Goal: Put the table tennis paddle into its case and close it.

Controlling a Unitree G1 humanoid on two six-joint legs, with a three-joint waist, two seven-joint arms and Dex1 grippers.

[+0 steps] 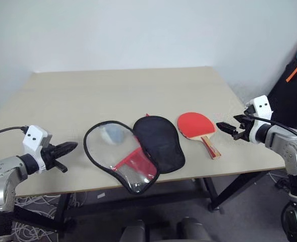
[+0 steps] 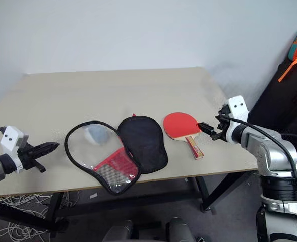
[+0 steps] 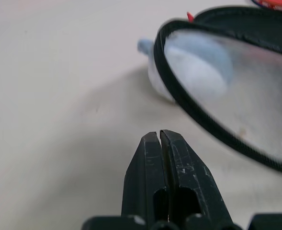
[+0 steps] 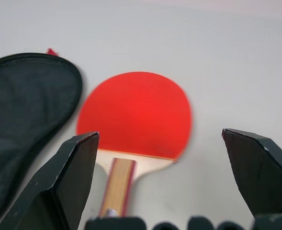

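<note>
Case [image 1: 138, 151] open at table [image 1: 138, 91] front edge; left hand [image 1: 70, 147] pressed together, right hand [image 1: 224, 127] spread.

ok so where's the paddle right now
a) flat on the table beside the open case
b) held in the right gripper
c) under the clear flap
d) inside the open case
a, the table tennis paddle lies flat on the table next to the opened case, ungripped.
</note>
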